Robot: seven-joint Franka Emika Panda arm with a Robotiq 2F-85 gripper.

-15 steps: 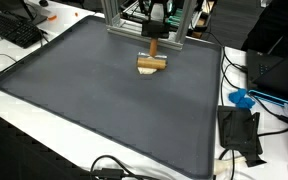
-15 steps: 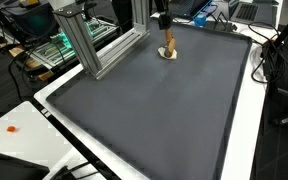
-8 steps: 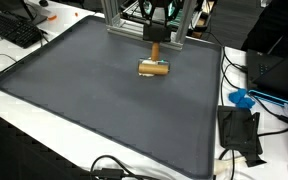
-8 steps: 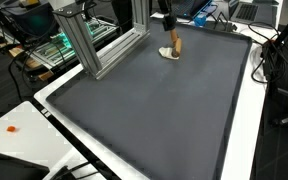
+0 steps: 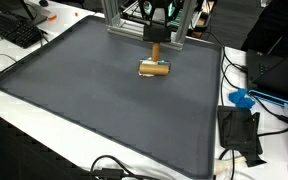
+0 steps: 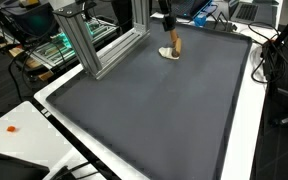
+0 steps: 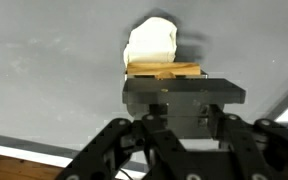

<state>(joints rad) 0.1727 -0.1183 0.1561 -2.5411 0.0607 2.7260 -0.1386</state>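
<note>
A small wooden roller lies on the dark grey mat (image 5: 94, 100), near its far edge. Its head rests on a pale lump of dough and its handle (image 5: 154, 51) rises toward my gripper (image 5: 156, 36). In both exterior views the gripper stands right above the handle (image 6: 176, 45) and looks shut on its upper end. The head (image 6: 168, 53) touches the dough. In the wrist view the jaws (image 7: 179, 95) are drawn together, with a strip of wood (image 7: 164, 71) and the cream dough (image 7: 151, 45) just beyond them.
An aluminium frame (image 5: 134, 20) (image 6: 84, 40) stands at the mat's far edge, close to the gripper. A keyboard (image 5: 14, 30) lies off one corner. A black box (image 5: 239, 130), a blue item (image 5: 242, 98) and cables lie beside the mat. White table border (image 6: 24, 130).
Between one second and half a second ago the gripper shifted slightly, moving the roller a little across the dough and tilting the handle. Since then nothing has moved.
</note>
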